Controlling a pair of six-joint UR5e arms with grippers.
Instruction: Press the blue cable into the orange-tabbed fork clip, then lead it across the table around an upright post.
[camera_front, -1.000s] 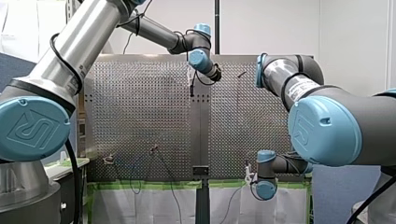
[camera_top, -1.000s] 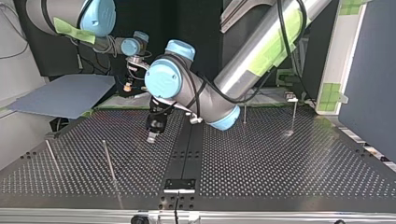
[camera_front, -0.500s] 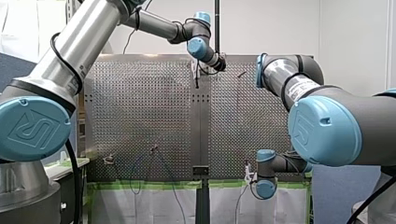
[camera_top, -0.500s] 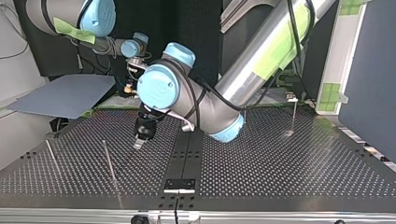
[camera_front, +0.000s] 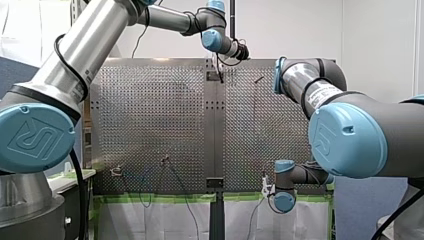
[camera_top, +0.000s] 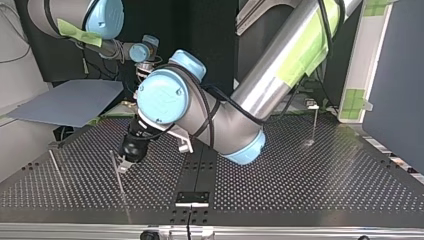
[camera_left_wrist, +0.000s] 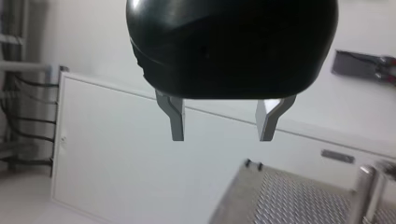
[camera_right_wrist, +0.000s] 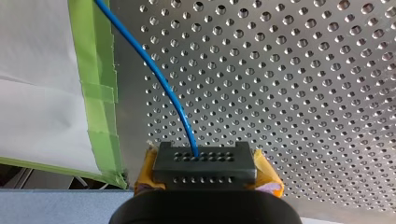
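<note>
In the right wrist view the blue cable (camera_right_wrist: 159, 77) runs from between the yellow pads (camera_right_wrist: 268, 175) out over the perforated table (camera_right_wrist: 303, 84). My right gripper (camera_right_wrist: 198, 156) is shut on it. The front view shows that gripper (camera_front: 265, 189) low at the table's near edge. A small tabbed clip (camera_front: 116, 171) sits at the near left there, with the cable (camera_front: 141, 176) faint beside it. My left gripper (camera_left_wrist: 222, 126) is open and holds nothing. It hangs over the left part of the table (camera_front: 220, 76), close beside an upright post (camera_top: 120, 180) in the top view (camera_top: 126, 164).
Thin upright posts stand at the top view's left (camera_top: 54, 165) and far right (camera_top: 315, 125). Another post (camera_front: 164, 160) stands near the clip. A black strip (camera_top: 197, 170) runs down the table's middle. Green tape (camera_right_wrist: 95, 88) lines the table's edge.
My left arm has risen higher over the table, and its gripper has moved only a little sideways. My right arm has not moved.
</note>
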